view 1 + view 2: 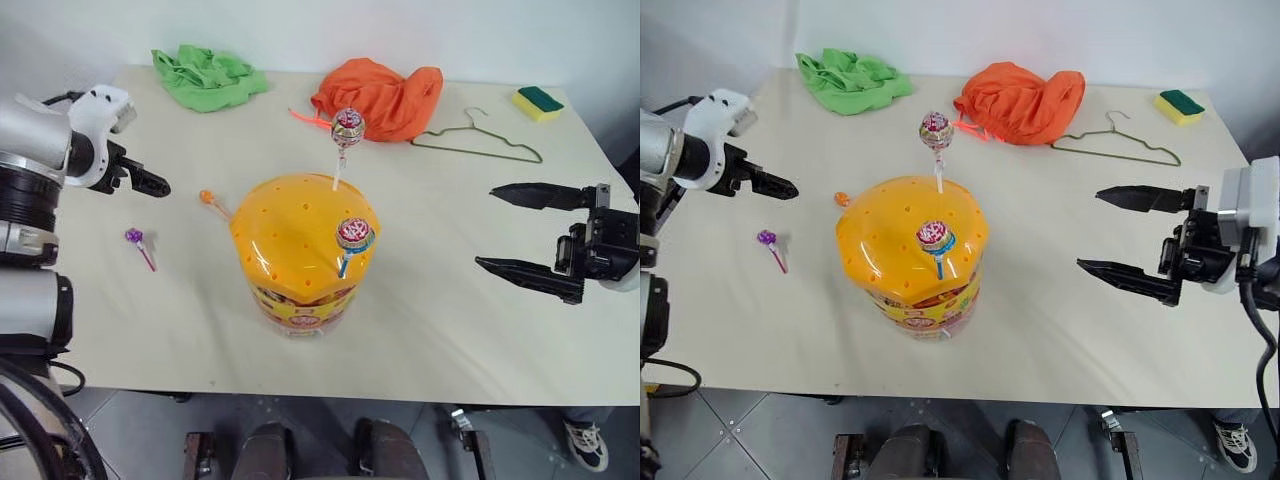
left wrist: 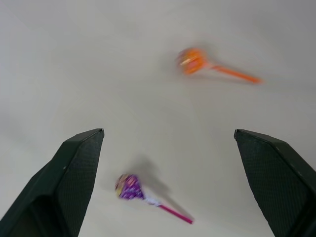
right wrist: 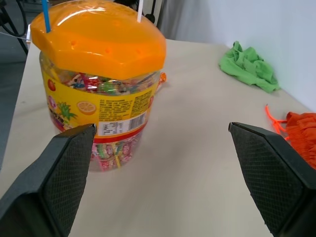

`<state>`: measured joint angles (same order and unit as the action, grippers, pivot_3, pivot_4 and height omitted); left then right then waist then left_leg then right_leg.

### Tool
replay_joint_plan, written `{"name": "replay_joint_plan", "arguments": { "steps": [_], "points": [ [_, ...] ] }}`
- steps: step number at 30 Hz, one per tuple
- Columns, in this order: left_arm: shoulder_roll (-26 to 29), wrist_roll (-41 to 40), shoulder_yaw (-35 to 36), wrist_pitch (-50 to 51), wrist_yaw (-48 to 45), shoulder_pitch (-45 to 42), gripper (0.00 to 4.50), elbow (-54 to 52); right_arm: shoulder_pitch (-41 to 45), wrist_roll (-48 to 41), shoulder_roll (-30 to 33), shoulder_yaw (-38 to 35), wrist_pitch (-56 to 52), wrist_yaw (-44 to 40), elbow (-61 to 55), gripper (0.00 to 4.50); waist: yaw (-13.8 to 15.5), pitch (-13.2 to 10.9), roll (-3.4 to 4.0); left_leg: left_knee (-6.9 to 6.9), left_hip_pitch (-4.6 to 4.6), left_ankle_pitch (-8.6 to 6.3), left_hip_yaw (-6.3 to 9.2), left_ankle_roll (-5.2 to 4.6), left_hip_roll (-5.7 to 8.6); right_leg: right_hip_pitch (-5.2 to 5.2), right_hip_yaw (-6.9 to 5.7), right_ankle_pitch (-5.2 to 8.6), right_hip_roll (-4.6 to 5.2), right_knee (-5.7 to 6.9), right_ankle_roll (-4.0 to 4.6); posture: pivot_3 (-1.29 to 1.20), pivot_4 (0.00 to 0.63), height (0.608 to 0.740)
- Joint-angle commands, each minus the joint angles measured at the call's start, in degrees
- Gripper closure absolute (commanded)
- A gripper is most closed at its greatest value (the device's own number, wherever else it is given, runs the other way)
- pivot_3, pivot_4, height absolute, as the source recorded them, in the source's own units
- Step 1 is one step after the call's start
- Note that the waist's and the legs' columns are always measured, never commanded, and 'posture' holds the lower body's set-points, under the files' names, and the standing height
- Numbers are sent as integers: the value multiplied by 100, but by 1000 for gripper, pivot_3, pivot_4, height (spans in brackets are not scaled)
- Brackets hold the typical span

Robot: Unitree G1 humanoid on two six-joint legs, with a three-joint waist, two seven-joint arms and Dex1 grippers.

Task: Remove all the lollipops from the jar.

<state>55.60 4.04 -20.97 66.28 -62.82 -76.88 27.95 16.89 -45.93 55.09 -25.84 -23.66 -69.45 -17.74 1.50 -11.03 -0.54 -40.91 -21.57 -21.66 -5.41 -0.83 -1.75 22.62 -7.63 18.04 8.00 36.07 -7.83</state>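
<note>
Two lollipops (image 1: 349,127) stand upright in the jar (image 1: 302,250) lid at mid-counter (image 1: 450,340), between my spread, empty left tool (image 1: 150,184) and spread right tool (image 1: 530,230), the blue-stick one facing the right.

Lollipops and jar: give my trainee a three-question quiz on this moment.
1. How many lollipops stand in the jar lid?
2. True or false: the purple-stick lollipop lies on the table.
3. The left gripper has its jaws: A open, B shut on a lollipop.

Key:
1. Two: the white-stick lollipop and the blue-stick lollipop.
2. True; the orange-stick lollipop lies there too.
3. A.
</note>
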Motion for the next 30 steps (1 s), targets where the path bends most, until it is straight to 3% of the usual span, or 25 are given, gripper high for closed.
{"name": "replay_joint_plan", "arguments": {
  "steps": [1, 4, 8, 11, 17, 23, 30],
  "points": [
    [-66, -797, 846, -862, -471, 402, 13, -1108, 24, -40, 35, -104, 91, 8, -117, 0, 1, 0, 0, 0, 0, 0, 1, 0, -1, 0, 0, 0, 1, 0, 0, 0, 150, 740],
    [-252, -1250, 1439, -1311, -496, 734, 13, -1533, 2, -35, 23, -116, 95, 28, -138, 0, -1, 0, 0, -8, -4, 0, 6, 0, -2, 0, -2, 0, 3, 2, 0, 0, 150, 740],
    [-1100, -2563, 2666, -2640, -995, 1315, 13, -1837, -89, -73, 11, -222, 78, 110, -244, 0, -12, 0, 0, -8, -3, 0, 4, 0, -2, 0, -2, 0, 3, 5, 0, 0, 150, 740],
    [-1643, -3041, 2889, -3374, -1434, 1264, 13, -1495, -222, -88, 17, -327, 83, 149, -339, 0, 7, 0, 0, -13, -5, 0, 6, -1, 0, 0, -6, 0, 4, 8, 0, 0, 150, 740],
    [-2016, -3497, 3169, -4423, -2057, 1237, 13, -864, -576, -331, -72, -645, -78, 488, -869, 0, -9, 0, 0, -12, -5, -1, 4, -1, 2, 0, -6, 0, 3, 9, 0, 0, 150, 740],
    [-1760, -3945, 3435, -4608, -2861, 1419, 13, -361, -709, -842, -133, -632, -409, 1177, -1704, 0, -21, 0, 0, -12, -4, -1, 4, -1, 2, 0, -6, 0, 3, 9, 0, 0, 150, 740],
    [-633, -4654, 3104, -4502, -2968, 2352, 13, -553, -54, -1320, -374, 435, -738, 2315, -2484, 0, -107, 0, 0, -7, 1, -1, 12, -1, -1, 0, -4, 0, 3, 10, 0, 0, 150, 740]
  ]
}}
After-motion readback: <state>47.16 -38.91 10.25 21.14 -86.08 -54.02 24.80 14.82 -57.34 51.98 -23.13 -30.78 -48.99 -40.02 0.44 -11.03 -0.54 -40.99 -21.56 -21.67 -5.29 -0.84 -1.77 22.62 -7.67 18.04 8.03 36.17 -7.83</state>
